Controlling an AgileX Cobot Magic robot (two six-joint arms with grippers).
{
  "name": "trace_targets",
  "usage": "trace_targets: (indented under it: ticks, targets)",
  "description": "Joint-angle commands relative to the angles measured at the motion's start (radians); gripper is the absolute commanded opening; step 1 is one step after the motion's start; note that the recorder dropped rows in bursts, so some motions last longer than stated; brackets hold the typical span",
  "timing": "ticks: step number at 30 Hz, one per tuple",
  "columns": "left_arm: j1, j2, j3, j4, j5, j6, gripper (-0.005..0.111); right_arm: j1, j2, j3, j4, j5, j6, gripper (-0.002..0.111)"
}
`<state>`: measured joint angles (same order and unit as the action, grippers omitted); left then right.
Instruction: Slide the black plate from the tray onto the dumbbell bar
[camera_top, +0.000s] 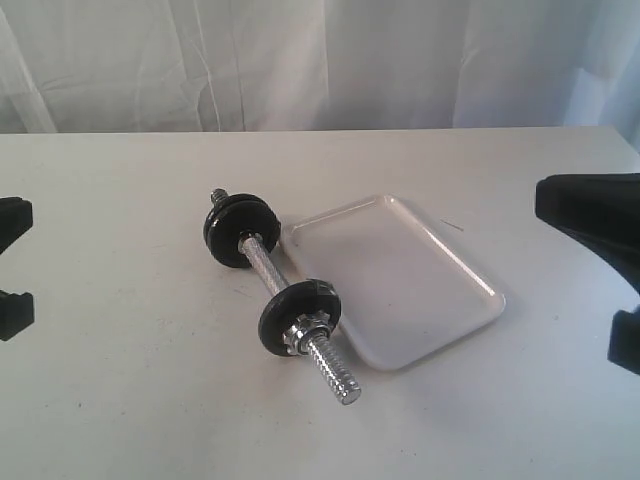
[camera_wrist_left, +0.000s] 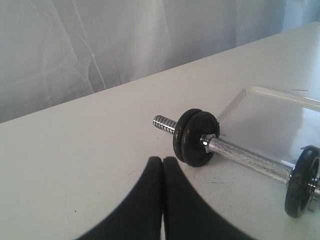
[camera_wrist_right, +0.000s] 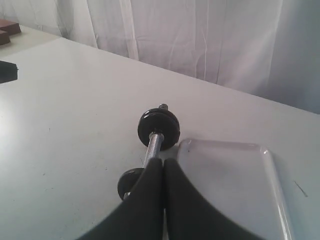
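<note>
Short chrome steel dumbbell bar (camera_top: 268, 268) lies on the white table (camera_top: 120, 380), just beside the shallow glossy white rectangular tray (camera_top: 400, 280). A pair of small round black plates (camera_top: 240, 230) sits on the bar's far end. A third black plate (camera_top: 300, 312) sits nearer the near end, against a chrome nut (camera_top: 300, 333). Left gripper (camera_wrist_left: 163, 159): fingers pressed together, gripping nothing. Right gripper (camera_wrist_right: 163, 161): same.

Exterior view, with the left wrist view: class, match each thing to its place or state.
1 shallow white plastic tray
2 pair of round black weight discs
3 single round black weight disc
4 left pincer

A shut
B far end of the chrome dumbbell bar
C holds nothing
D beside the silver nut, near end

Pairs: 1-C, 2-B, 3-D, 4-A
</note>
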<state>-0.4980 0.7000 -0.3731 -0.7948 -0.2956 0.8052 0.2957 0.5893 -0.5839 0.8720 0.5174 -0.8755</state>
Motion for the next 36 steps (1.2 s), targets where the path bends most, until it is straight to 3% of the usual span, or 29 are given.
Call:
trace_targets:
  ticks: [1, 4, 9, 21, 36]
  targets:
    - [-0.003, -0.001, 0.004, -0.021, -0.004, 0.006, 0.000, -0.006, -0.010, 0.009, -0.005, -0.002, 0.007, 0.000]
    - [-0.003, -0.001, 0.004, -0.021, -0.004, 0.006, 0.000, -0.006, -0.023, 0.012, -0.049, -0.066, -0.011, 0.000]
    - [-0.003, -0.001, 0.004, -0.017, -0.009, 0.006, 0.000, -0.040, -0.090, 0.095, -0.140, -0.197, 0.194, 0.000]
    - [-0.003, -0.001, 0.004, -0.017, -0.018, 0.006, 0.000, -0.267, -0.333, 0.425, -0.231, -0.333, 0.339, 0.000]
    - [-0.003, -0.001, 0.004, -0.017, -0.018, 0.006, 0.000, -0.309, -0.389, 0.584, -0.632, -0.407, 0.767, 0.000]
